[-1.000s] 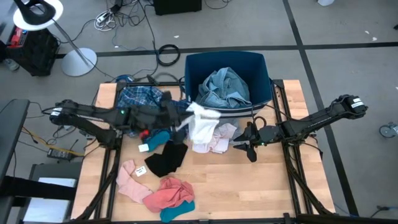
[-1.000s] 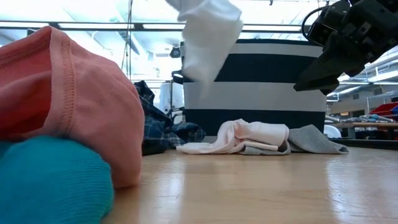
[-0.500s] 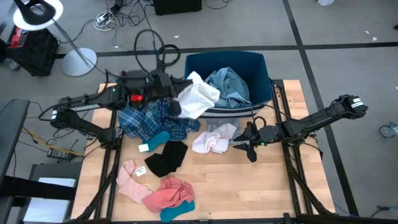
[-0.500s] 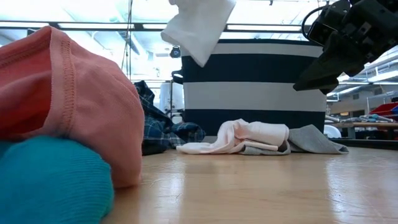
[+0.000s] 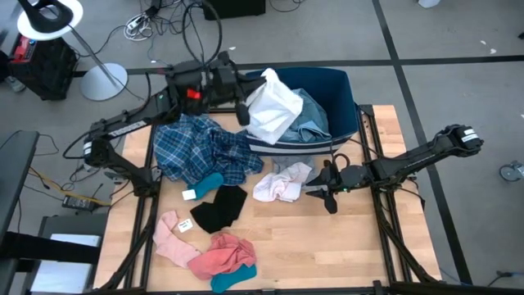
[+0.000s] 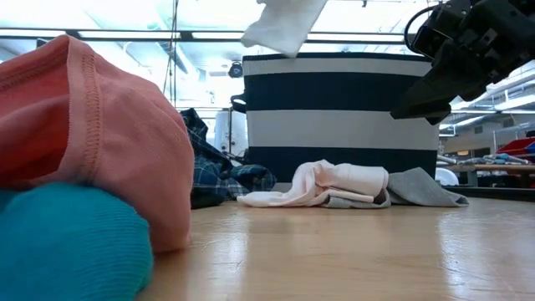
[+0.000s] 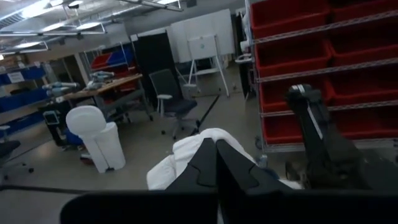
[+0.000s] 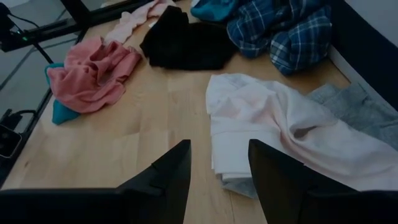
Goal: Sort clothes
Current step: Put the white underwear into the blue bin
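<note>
Left pincer [image 5: 243, 105] clamped on white garment [image 5: 273, 108], hanging lengthwise downward over bin [image 5: 340, 82]

Clutter on the near and left table; bare wood right of centre.

The right gripper [image 5: 329, 190] hangs with its fingers parted over open table [image 5: 344, 246]; towards its own base and towards the table's front edge the wood is bare. Straight ahead of its fingertips the pale pink piece [image 8: 280, 124] lies heaped on a grey piece [image 8: 360, 109], and the dark blue bin [image 5: 348, 111] stands at the right of its view. Farther ahead lie the black piece [image 5: 219, 207], the plaid shirt [image 5: 205, 152] and the salmon-pink garment [image 5: 223, 252]. The left gripper [image 5: 244, 105], clamped on a white garment [image 5: 274, 106], is above the bin's rim; directly below it the denim-blue garment [image 5: 307, 115] fills the bin.
</note>
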Controlling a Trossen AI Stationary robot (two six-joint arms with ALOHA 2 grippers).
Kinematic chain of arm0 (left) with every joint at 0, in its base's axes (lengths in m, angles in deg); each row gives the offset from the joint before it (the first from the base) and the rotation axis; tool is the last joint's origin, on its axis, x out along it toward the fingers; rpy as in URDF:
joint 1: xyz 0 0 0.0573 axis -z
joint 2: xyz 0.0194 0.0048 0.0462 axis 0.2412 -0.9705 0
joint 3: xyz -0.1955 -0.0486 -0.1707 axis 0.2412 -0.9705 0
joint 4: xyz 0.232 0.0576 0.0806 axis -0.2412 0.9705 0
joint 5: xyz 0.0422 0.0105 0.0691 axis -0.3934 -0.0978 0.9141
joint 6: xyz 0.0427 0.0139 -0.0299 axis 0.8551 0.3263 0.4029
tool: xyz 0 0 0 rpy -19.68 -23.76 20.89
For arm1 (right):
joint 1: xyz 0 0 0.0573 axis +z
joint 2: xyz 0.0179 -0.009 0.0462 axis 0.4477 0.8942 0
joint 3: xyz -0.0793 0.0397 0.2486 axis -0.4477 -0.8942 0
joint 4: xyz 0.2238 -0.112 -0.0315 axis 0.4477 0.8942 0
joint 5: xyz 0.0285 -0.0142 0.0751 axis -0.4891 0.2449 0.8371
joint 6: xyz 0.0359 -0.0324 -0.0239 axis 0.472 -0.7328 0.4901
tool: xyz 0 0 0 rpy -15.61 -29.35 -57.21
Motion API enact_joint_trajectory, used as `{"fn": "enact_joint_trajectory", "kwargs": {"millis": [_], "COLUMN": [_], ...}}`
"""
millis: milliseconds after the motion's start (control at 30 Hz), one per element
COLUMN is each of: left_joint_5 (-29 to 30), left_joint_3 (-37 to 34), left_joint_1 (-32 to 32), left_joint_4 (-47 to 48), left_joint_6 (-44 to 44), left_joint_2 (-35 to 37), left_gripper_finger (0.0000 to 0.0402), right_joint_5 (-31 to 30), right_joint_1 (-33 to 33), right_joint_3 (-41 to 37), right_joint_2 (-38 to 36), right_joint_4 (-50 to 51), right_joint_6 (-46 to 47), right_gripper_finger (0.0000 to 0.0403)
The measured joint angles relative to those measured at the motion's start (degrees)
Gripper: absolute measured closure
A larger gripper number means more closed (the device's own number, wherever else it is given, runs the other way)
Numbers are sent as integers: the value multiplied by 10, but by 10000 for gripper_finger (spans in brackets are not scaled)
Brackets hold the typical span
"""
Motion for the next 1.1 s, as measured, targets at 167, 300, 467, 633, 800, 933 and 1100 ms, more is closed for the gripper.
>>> {"fn": "enact_joint_trajectory", "kwargs": {"millis": [167,300,467,633,800,933,1100], "left_joint_5": [-9,-8,-6,11,37,37,36], "left_joint_3": [65,85,85,85,61,25,1], "left_joint_1": [-20,-28,-34,-43,-49,-54,-59], "left_joint_4": [0,0,19,114,177,171,120], "left_joint_6": [0,0,0,0,-4,-10,-45], "left_joint_2": [-53,-77,-95,-107,-130,-154,-200], "left_gripper_finger": [401,401,397,395,395,395,395], "right_joint_5": [0,0,0,0,1,1,1], "right_joint_1": [0,0,0,0,0,0,0], "right_joint_3": [0,0,0,0,0,0,0], "right_joint_2": [18,34,43,45,45,45,45], "right_joint_4": [-5,-6,-22,-37,-36,-37,-40], "right_joint_6": [-1,-1,-10,-15,-16,-15,-15], "right_gripper_finger": [241,241,241,241,241,241,241]}}
